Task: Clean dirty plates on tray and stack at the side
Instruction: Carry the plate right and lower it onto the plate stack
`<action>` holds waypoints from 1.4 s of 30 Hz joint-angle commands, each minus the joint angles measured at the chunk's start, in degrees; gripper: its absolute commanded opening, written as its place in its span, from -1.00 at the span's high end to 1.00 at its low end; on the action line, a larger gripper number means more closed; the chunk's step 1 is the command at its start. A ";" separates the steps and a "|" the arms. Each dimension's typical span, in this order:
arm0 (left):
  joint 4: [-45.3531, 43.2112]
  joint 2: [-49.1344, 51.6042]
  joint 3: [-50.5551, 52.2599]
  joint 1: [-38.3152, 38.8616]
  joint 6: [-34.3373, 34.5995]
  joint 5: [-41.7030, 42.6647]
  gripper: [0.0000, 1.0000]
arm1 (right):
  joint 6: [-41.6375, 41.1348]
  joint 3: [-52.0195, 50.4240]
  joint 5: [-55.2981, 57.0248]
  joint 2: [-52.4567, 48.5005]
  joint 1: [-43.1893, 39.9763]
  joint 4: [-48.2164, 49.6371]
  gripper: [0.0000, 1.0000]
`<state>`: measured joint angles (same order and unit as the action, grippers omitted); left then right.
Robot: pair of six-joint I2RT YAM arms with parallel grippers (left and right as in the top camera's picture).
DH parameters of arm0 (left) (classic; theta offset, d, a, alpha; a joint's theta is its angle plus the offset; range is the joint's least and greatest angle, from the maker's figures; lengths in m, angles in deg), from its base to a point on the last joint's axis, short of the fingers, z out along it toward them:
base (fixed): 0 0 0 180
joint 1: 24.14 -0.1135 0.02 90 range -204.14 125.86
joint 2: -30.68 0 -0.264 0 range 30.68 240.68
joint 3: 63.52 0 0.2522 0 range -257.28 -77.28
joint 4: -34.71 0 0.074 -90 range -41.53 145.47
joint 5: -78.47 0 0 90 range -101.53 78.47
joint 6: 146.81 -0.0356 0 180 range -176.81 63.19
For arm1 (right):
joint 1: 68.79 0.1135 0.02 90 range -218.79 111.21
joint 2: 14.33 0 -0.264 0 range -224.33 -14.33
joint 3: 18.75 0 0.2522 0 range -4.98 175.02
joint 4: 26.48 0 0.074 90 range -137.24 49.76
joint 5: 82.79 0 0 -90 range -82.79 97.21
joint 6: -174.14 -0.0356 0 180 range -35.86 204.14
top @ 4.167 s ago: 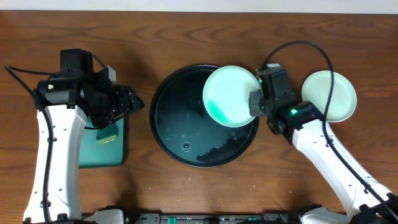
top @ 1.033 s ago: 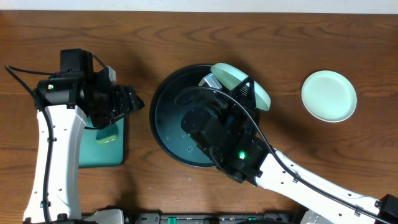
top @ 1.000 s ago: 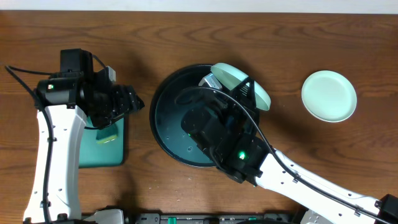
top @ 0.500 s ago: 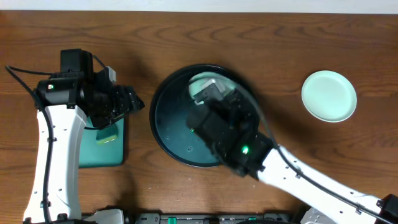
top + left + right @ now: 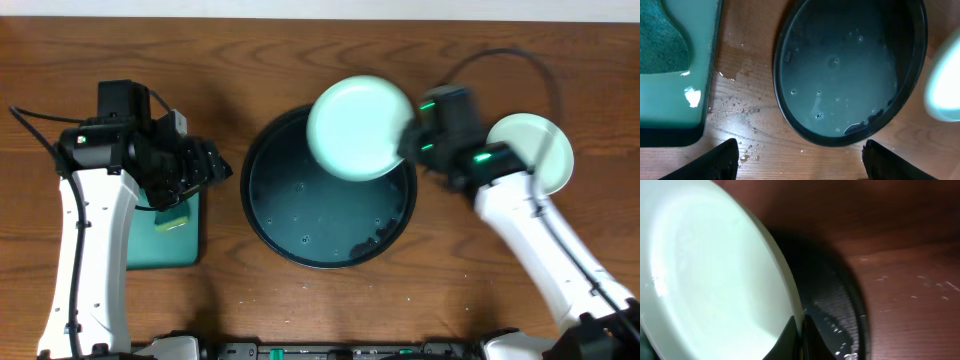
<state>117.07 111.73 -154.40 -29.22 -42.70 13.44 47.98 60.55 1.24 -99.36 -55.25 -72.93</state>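
While the right gripper (image 5: 408,150) is clamped on its right rim, the plate (image 5: 358,128) sits over the far-right part of the tray (image 5: 268,205), covering the tray's far rim and reaching a little past it toward the far edge of the table (image 5: 300,50). Being round, it has no long axis. From overhead its face reads as an almost full circle turned up at the camera, while the right wrist view sees the plate (image 5: 715,270) at a steep slant, with the dark fingertips (image 5: 790,332) pinching its edge and the tray's rim (image 5: 840,310) below. The face is an even pale mint, glossy, with soft highlights. The second plate (image 5: 552,150), also mint, lies flat near the right edge of the table, well apart from the tray and partly hidden by the right arm (image 5: 520,215), which crosses its near-left side. The tray is black and wet, dotted with droplets, and has a dark smudge (image 5: 368,238) against its near-right wall. Toward the left edge, the left gripper (image 5: 215,165) hangs between the tray and the green tray (image 5: 150,250), its fingers spread wide with nothing between them. A sponge (image 5: 172,217) lies in the green tray, and water specks (image 5: 740,107) mark the wood between the two trays.
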 commanded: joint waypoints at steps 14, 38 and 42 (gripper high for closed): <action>0.13 -0.20 0.00 0.13 -0.35 -0.13 -0.59 | 2.58 0.79 -11.45 -5.31 -43.04 -6.40 0.97; 0.17 -0.20 0.00 0.13 -0.35 -0.11 -0.60 | 1.33 0.79 -11.91 -16.87 -49.24 0.37 0.94; 0.17 -0.22 0.00 0.13 -0.35 -0.11 -0.60 | 0.96 0.79 -11.89 -16.87 -49.22 0.22 0.49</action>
<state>117.07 111.73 -154.40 -29.22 -42.70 13.42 49.68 60.55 -9.95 -116.17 -103.95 -72.58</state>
